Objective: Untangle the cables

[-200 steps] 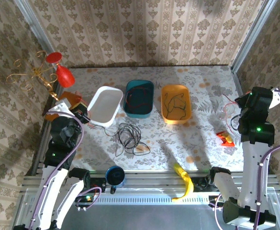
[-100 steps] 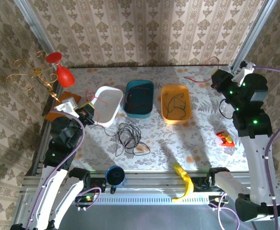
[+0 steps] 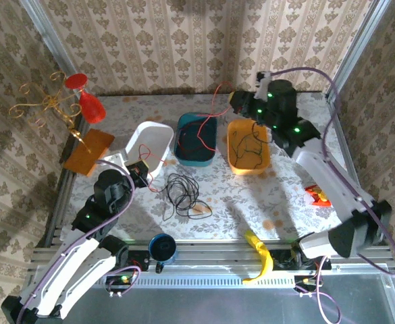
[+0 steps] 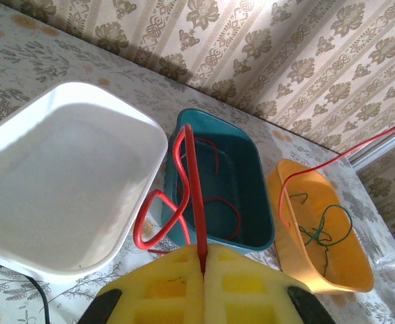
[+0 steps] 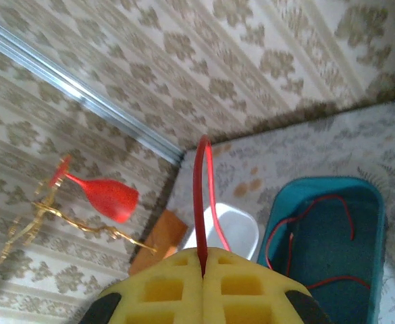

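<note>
Each gripper holds a separate red cable (image 3: 215, 101), and another lies in the teal tub (image 3: 183, 156). My left gripper (image 3: 142, 173) sits at the near end of the white tub (image 3: 150, 138) with its yellow pads (image 4: 156, 287) shut on one red cable (image 4: 192, 182). Above the gap between the teal and orange tubs, my right gripper (image 3: 241, 101) is shut on another red cable (image 5: 200, 196). A black cable (image 3: 183, 192) lies coiled on the table. A green cable (image 4: 322, 229) rests in the orange tub (image 3: 234, 164).
A gold candle stand with a red glass (image 3: 75, 98) and an orange-brown board (image 3: 89, 152) stand at the left edge. A blue cup (image 3: 162, 248) and a yellow object (image 3: 259, 253) sit on the near rail. A small red-orange item (image 3: 317, 196) lies at the right.
My right arm has swung from the table's right edge to above the tubs, drawing its red cable with it. My left gripper has shifted right, toward the white tub's near end.
</note>
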`<state>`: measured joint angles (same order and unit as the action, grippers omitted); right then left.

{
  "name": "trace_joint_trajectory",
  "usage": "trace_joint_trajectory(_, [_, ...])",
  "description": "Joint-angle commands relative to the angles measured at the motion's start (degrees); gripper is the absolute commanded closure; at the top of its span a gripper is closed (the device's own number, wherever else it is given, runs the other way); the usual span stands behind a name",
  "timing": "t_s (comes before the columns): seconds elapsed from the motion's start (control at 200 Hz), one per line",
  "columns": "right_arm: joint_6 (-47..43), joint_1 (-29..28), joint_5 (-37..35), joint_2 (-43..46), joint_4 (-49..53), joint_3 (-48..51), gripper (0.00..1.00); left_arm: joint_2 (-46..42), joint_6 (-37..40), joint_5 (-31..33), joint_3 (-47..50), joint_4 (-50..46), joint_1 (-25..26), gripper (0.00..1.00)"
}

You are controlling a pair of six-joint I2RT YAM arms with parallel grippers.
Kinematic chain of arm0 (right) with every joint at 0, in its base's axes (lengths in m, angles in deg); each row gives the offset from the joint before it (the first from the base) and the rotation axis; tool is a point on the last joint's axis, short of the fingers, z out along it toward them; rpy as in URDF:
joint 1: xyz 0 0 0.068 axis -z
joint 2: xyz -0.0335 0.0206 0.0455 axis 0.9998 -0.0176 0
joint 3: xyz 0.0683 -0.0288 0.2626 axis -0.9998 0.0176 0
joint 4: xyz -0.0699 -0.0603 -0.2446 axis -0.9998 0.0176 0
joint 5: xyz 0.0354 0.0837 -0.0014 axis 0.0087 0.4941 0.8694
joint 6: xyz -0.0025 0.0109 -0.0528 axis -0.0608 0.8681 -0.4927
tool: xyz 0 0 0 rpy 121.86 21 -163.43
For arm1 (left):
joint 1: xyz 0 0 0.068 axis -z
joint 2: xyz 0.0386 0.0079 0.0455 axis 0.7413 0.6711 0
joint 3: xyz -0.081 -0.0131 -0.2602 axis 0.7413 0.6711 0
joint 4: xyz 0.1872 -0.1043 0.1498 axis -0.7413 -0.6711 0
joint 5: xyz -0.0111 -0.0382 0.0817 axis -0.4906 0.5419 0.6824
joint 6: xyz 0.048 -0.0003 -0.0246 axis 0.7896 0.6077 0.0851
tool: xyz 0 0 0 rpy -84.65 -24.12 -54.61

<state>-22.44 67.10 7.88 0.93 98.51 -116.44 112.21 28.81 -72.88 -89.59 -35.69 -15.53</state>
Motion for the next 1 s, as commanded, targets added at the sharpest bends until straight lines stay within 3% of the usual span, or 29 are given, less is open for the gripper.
trace_joint_trajectory(0.0, [0.38,-0.79,-0.83,-4.93,-1.55,-2.67,1.0,0.22,0.48,3.78,-1.91,-1.8,1.15,1.0])
trace_joint_trajectory(0.4, [-1.58,-2.24,-1.65,-16.65,5.32,-10.57,1.0,1.79,1.52,4.46,-3.23,-1.98,2.05,1.0])
trace_joint_trajectory(0.7, [-3.54,-5.13,-7.42,-29.87,12.56,-18.28,1.0,3.19,2.29,4.5,-4.44,-1.85,2.66,1.0])
trace_joint_trajectory(0.995, [-7.31,-7.11,-15.17,-44.09,24.62,-33.01,1.0,4.83,3.56,3.83,-6.29,-2.58,2.93,1.0])
